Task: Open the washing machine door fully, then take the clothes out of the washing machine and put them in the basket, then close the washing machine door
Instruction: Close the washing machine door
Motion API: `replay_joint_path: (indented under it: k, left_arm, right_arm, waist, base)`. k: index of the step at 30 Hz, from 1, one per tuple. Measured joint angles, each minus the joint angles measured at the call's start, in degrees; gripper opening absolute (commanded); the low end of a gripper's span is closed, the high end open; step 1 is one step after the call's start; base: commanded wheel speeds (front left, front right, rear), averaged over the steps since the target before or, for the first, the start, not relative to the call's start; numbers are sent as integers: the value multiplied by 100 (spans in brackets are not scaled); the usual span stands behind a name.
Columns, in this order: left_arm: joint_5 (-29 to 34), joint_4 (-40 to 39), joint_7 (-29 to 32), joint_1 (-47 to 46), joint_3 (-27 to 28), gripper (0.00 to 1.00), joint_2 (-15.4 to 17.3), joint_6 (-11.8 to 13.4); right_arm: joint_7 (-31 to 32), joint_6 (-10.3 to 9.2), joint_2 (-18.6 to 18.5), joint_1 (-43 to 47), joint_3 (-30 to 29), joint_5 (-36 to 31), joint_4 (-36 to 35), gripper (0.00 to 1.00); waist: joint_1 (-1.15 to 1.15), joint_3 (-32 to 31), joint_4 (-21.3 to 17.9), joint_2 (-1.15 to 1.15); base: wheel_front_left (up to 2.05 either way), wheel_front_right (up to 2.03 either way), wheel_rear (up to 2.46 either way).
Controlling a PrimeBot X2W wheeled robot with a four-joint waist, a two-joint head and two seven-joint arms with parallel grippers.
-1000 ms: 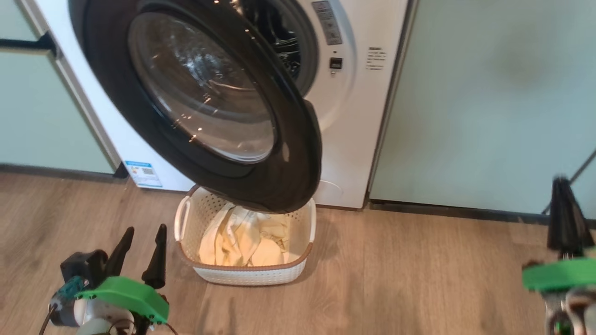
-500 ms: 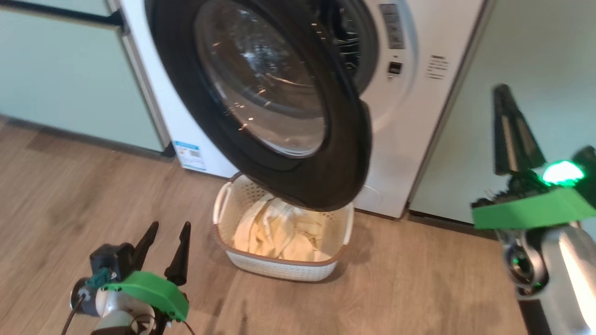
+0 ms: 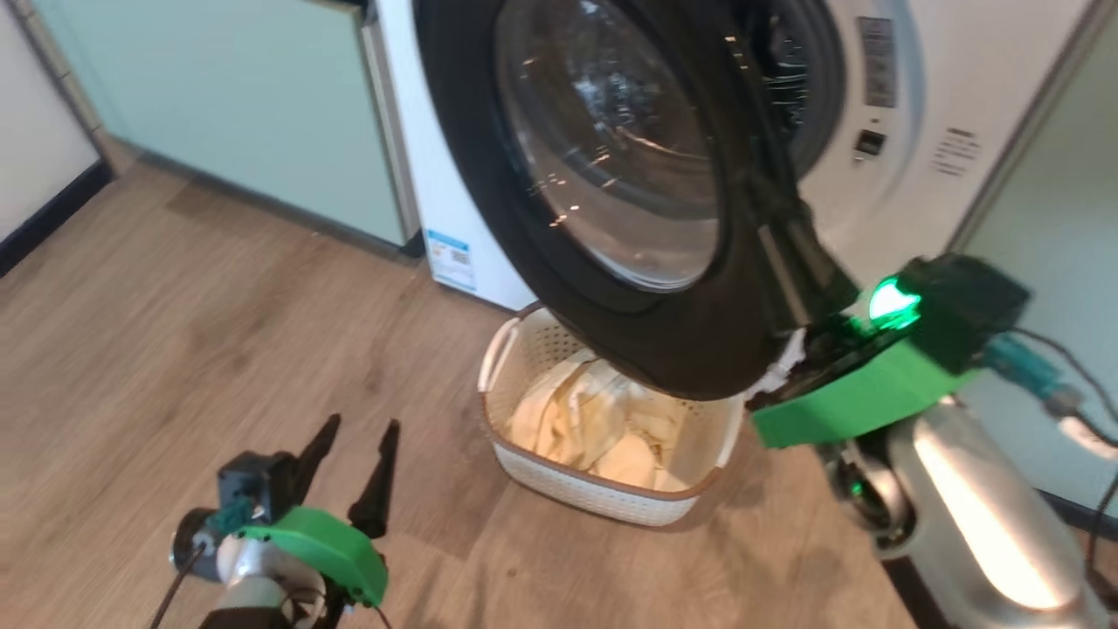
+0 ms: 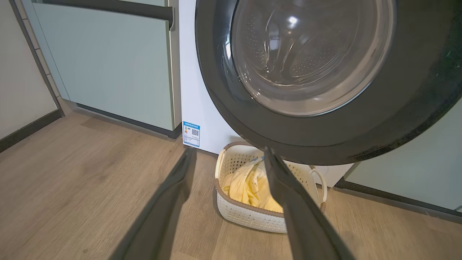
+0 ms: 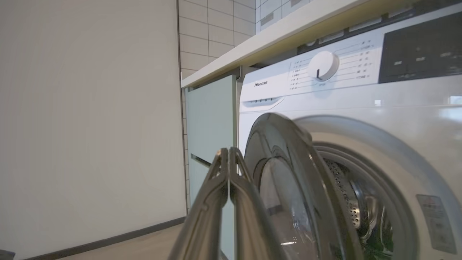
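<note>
The washing machine door (image 3: 541,245) stands part open on the white washing machine (image 3: 926,201), its glass bowl towards me. Below it on the floor, the basket (image 3: 594,485) holds the pale yellow clothes (image 3: 603,428). My right gripper (image 3: 764,231) is shut and empty, its fingers lying along the door's free edge on the outer side. I cannot tell whether they touch it. The right wrist view has those fingertips (image 5: 229,150) just left of the door (image 5: 288,173), seen edge-on. My left gripper (image 3: 361,428) hangs open and empty, low and left of the basket (image 4: 245,216).
Pale green cabinet panels (image 3: 244,114) flank the machine on both sides. A white wall with dark skirting (image 3: 44,131) closes the far left. Wood floor (image 3: 218,306) spreads in front. A countertop (image 5: 288,32) runs above the machine, and the steel drum (image 5: 346,195) shows behind the door.
The camera has turned, shifting the whole picture right. My right arm has risen and swung in from the far right to the door's free edge. The left gripper stays open.
</note>
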Motion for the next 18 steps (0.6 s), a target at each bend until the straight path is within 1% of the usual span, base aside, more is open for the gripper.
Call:
replay_joint_path:
  k: [10,18]
  left_arm:
    - [14,45,1,-135,-230,100,-90,0]
    - [41,46,1,-200,-243,100,-103,0]
  right_arm:
    - [1,0,63,-1,770,63,913,0]
    - [1,0,92,12,877,70,1445,0]
  waist:
    - [0,85,477,0]
    - [0,75,657,0]
  base:
    - [0,0,0]
    - [0,0,0]
